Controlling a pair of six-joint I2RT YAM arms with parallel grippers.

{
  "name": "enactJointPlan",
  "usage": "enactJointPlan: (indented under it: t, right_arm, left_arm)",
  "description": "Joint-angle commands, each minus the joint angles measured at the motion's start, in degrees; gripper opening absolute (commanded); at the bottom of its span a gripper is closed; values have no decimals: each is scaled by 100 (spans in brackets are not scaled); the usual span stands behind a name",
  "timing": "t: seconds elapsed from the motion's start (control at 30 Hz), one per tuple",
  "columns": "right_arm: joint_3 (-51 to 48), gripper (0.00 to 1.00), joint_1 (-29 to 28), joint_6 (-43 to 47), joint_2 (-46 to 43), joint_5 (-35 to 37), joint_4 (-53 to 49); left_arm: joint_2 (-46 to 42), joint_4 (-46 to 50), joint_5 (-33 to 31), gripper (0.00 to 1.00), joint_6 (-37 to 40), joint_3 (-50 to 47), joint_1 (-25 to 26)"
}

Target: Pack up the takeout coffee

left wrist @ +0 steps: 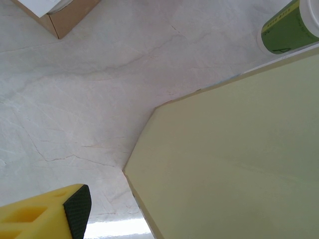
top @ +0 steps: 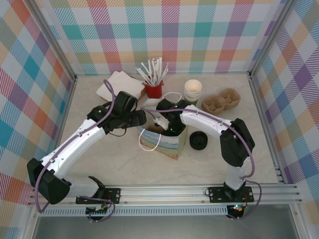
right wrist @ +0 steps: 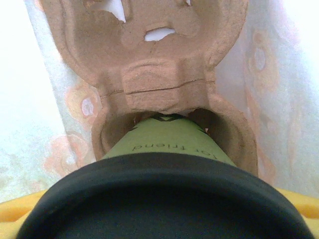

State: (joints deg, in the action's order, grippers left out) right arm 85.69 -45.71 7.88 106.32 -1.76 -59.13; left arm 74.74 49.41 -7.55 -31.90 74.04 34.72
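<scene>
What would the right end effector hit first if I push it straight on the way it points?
The takeout coffee: its black lid sits right at the right end effector, with the pulp cup carrier just beyond. Depth is unclear.

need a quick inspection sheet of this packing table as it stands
surface: pale marbled table, nothing spilled seen
job's things: takeout coffee, black-lidded, sits in a pulp carrier inside the paper bag
clutter: napkins, red cup of white sticks, cup stack, spare carrier, black lids
grippers: right gripper jaws flank the lid, apparently gripping; left gripper jaws open beside the bag
cables: one cable along each arm, no snag seen
surroundings: checked walls, metal rail
</scene>
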Motion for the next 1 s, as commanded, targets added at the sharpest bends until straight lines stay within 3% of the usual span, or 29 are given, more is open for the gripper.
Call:
enactJointPlan:
  t: [0.0,0.4,0.97]
  right_arm:
    - [-246,73,36,170,126,146,130]
    - [-93,78,52,104,-36,46,56]
    - [216,94,98,-71,-327,-205,-78]
  left_arm:
    - [93,201,-89,74,94,58,-84]
    - [82,149,45,74,138,62,-80]
    - [5,78,306,74,478,146,-84]
